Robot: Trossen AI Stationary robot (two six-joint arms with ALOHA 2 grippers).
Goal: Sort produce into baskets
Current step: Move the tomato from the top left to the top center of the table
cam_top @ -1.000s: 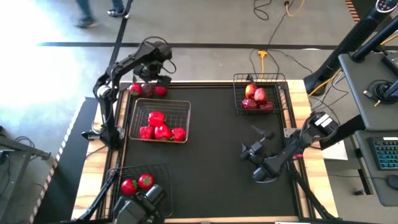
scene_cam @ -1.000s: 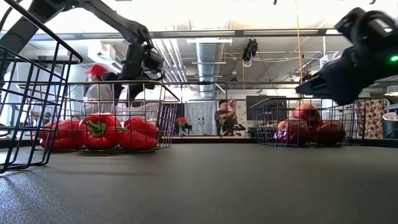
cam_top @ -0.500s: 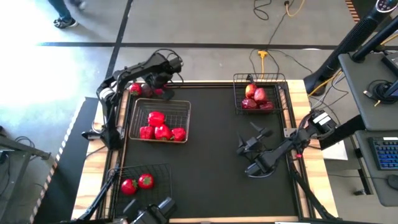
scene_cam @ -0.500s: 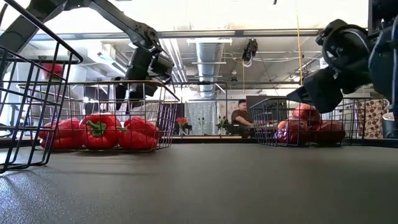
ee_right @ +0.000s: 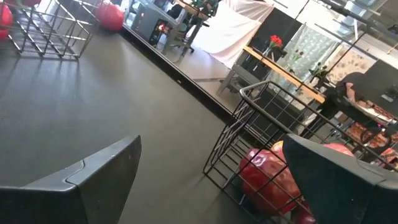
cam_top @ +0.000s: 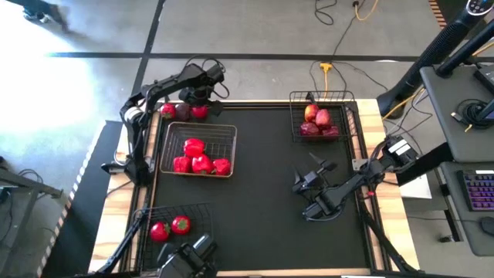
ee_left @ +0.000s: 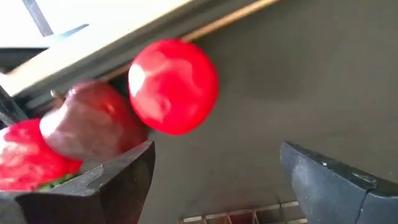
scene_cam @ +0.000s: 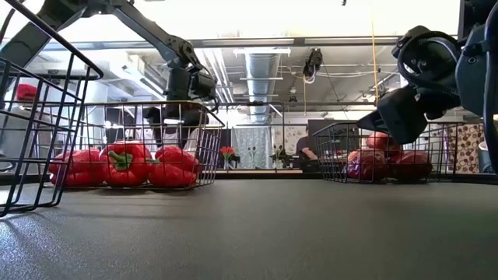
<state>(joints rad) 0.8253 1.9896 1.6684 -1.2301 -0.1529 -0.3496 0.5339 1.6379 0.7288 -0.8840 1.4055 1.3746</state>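
Three loose pieces of produce lie in a row at the table's far left edge: a red one with green (cam_top: 168, 110), a maroon apple (cam_top: 183, 113) and a round bright red one (cam_top: 199, 113). My left gripper (cam_top: 197, 100) hangs open just above them, pointing down, with the round red one (ee_left: 173, 87) and the apple (ee_left: 93, 127) ahead of its fingers, touching nothing. The baskets hold red peppers (cam_top: 197, 157), apples (cam_top: 318, 120) and tomatoes (cam_top: 170, 227). My right gripper (cam_top: 303, 185) is open over the table's right half.
The pepper basket (cam_top: 228, 133) stands just on the near side of the loose produce. The apple basket (cam_top: 296, 116) is at the far right and the tomato basket (cam_top: 202, 210) at the near left. Bare dark mat (cam_top: 262, 154) lies between them.
My left gripper has come down over the loose produce at the far left edge, still pointing down. My right gripper has shifted slightly toward the table's left and stays open.
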